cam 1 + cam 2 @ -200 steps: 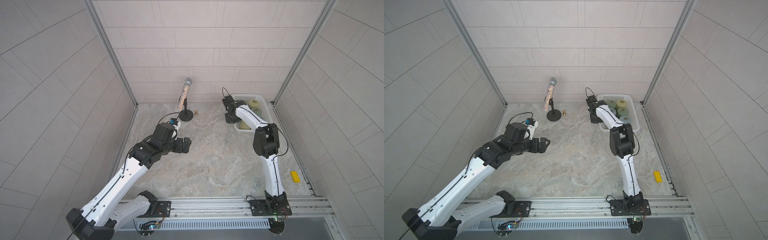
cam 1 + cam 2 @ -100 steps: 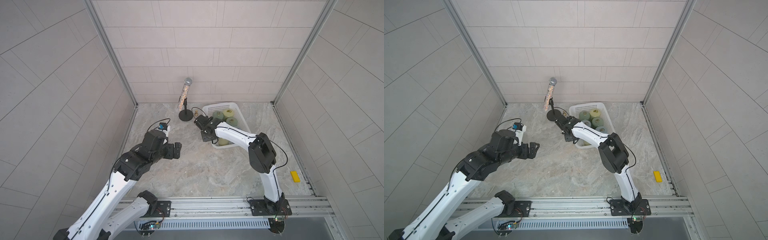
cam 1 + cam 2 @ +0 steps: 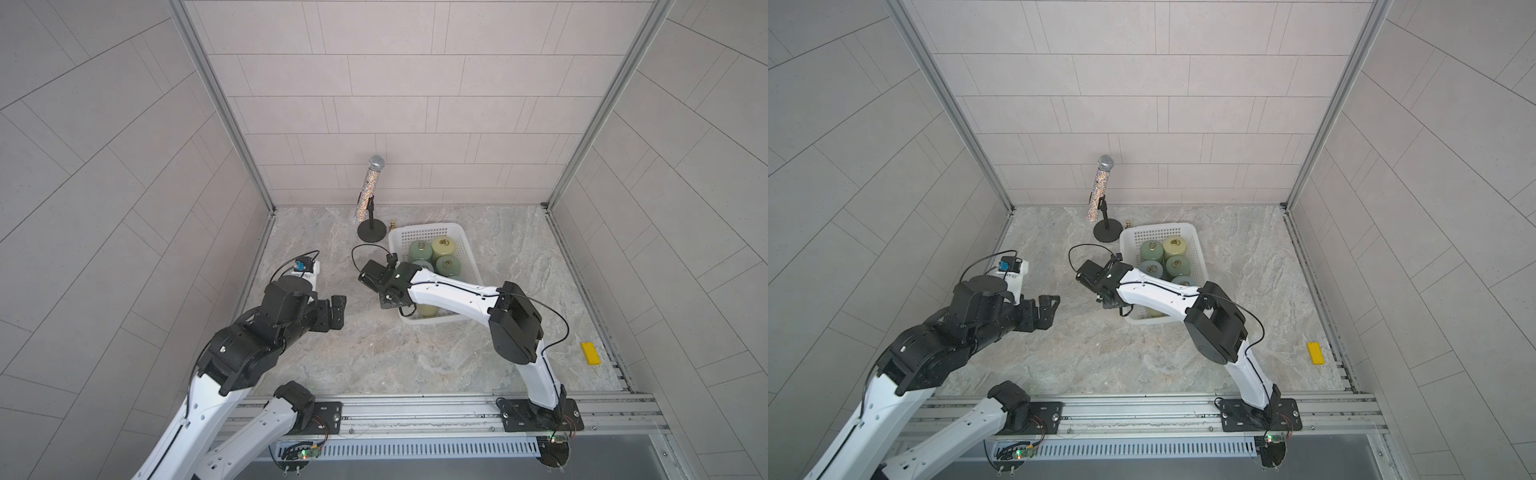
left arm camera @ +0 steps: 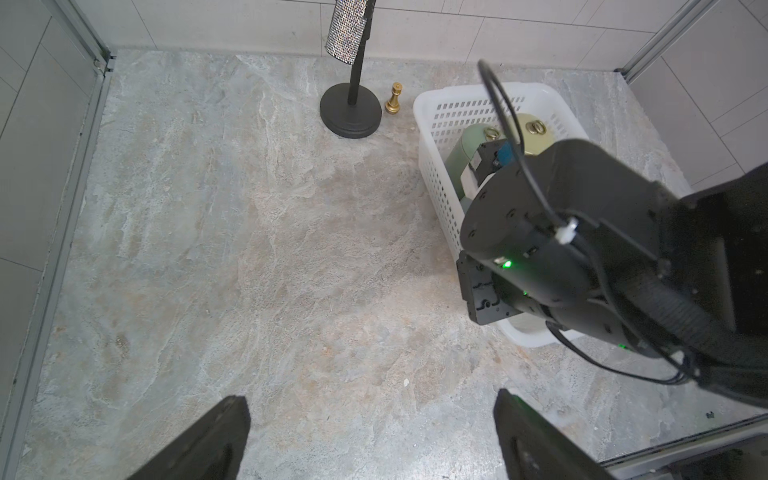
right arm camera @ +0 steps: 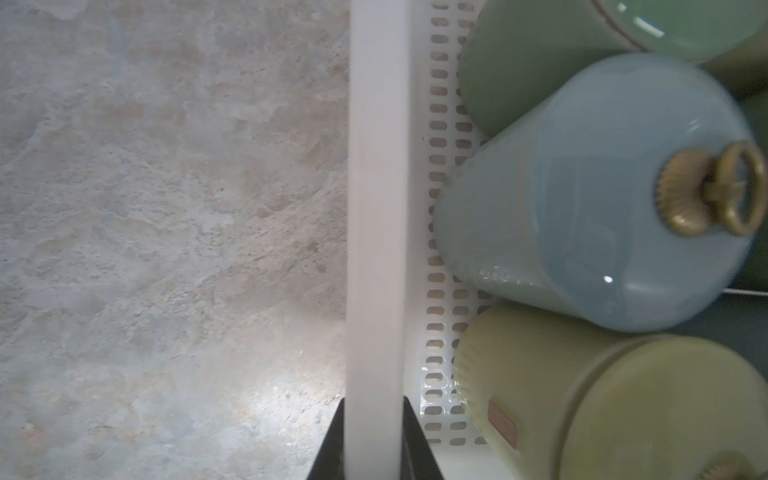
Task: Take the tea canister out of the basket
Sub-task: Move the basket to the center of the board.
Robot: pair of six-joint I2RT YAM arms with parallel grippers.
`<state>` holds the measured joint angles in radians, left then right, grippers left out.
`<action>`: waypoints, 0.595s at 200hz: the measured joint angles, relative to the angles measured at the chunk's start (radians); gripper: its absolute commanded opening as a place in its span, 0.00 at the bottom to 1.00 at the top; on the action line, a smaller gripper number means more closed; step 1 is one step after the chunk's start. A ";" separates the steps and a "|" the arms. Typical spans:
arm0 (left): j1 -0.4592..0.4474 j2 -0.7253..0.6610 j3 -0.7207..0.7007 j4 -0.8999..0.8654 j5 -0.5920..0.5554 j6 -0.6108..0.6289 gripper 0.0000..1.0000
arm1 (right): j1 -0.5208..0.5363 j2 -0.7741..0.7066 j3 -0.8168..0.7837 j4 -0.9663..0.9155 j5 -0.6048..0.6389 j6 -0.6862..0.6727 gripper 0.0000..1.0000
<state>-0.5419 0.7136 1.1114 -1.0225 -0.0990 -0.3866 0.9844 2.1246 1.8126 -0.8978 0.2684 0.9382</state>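
Pinching the rim of the white lattice basket [image 5: 374, 187], the right gripper [image 5: 374, 415] is dragging it left and toward the front, next to a seemingly pale-blue, brass-ringed tea canister [image 5: 582, 199]; the left gripper [image 4: 370, 395] is hovering, jaws spread.

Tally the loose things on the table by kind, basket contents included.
tea canisters: 6, two partly hidden under the right arm
white basket: 1
glitter microphone on a stand: 1
gold chess piece: 1
yellow block: 1
Total: 10
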 measured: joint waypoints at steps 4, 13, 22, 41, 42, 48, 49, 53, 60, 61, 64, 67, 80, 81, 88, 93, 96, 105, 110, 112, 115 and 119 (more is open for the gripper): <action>0.000 -0.002 0.000 -0.001 0.000 -0.004 1.00 | 0.008 0.010 0.016 -0.008 0.001 0.011 0.06; 0.000 -0.006 0.000 -0.005 0.005 -0.013 1.00 | 0.022 0.028 0.047 -0.021 0.000 0.029 0.07; 0.000 -0.011 0.000 -0.008 0.010 -0.024 1.00 | 0.033 0.045 0.074 -0.031 -0.001 0.043 0.07; 0.000 -0.027 0.000 -0.011 0.025 -0.037 1.00 | 0.050 0.071 0.114 -0.039 -0.003 0.061 0.09; 0.000 -0.029 0.000 -0.011 0.025 -0.038 1.00 | 0.050 0.072 0.116 -0.039 -0.004 0.061 0.09; 0.000 -0.036 0.000 -0.014 0.028 -0.041 1.00 | 0.053 0.078 0.126 -0.041 -0.006 0.063 0.10; 0.000 -0.037 0.000 -0.015 0.028 -0.042 1.00 | 0.053 0.079 0.127 -0.042 -0.006 0.064 0.11; 0.000 -0.041 0.000 -0.016 0.030 -0.043 1.00 | 0.054 0.083 0.134 -0.043 -0.007 0.065 0.12; 0.000 -0.047 0.000 -0.021 0.032 -0.045 1.00 | 0.055 0.090 0.147 -0.045 -0.010 0.065 0.15; 0.000 -0.048 0.000 -0.022 0.032 -0.045 1.00 | 0.055 0.091 0.148 -0.046 -0.011 0.065 0.16; 0.000 -0.050 0.000 -0.024 0.034 -0.047 1.00 | 0.055 0.093 0.153 -0.048 -0.011 0.066 0.17; 0.000 -0.052 0.000 -0.027 0.035 -0.047 1.00 | 0.055 0.098 0.159 -0.050 -0.014 0.066 0.19; 0.000 -0.054 0.000 -0.033 0.038 -0.050 1.00 | 0.055 0.109 0.179 -0.054 -0.017 0.067 0.29; 0.000 -0.054 0.000 -0.034 0.038 -0.050 1.00 | 0.055 0.110 0.182 -0.054 -0.017 0.068 0.29; 0.000 -0.053 0.000 -0.036 0.041 -0.050 1.00 | 0.054 0.114 0.190 -0.050 -0.021 0.071 0.38; 0.000 -0.051 0.000 -0.038 0.044 -0.050 1.00 | 0.053 0.117 0.197 -0.040 -0.031 0.064 0.43; 0.000 -0.051 0.000 -0.039 0.045 -0.051 1.00 | 0.052 0.118 0.202 -0.034 -0.034 0.070 0.46; 0.000 -0.049 0.000 -0.040 0.050 -0.050 1.00 | 0.053 0.118 0.211 -0.009 -0.050 0.058 0.54; 0.000 -0.047 0.002 -0.041 0.051 -0.050 1.00 | 0.054 0.118 0.214 0.000 -0.055 0.054 0.58; 0.000 -0.047 0.003 -0.042 0.051 -0.050 1.00 | 0.054 0.118 0.216 0.003 -0.057 0.050 0.59; 0.000 -0.045 0.005 -0.043 0.052 -0.050 1.00 | 0.055 0.117 0.218 0.008 -0.058 0.058 0.62; 0.000 -0.043 0.009 -0.047 0.053 -0.050 1.00 | 0.055 0.117 0.218 0.013 -0.061 0.042 0.65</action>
<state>-0.5419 0.6708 1.1206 -1.0691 -0.0456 -0.4366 1.0397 2.2421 2.0308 -0.8848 0.2070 0.9802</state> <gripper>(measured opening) 0.999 0.561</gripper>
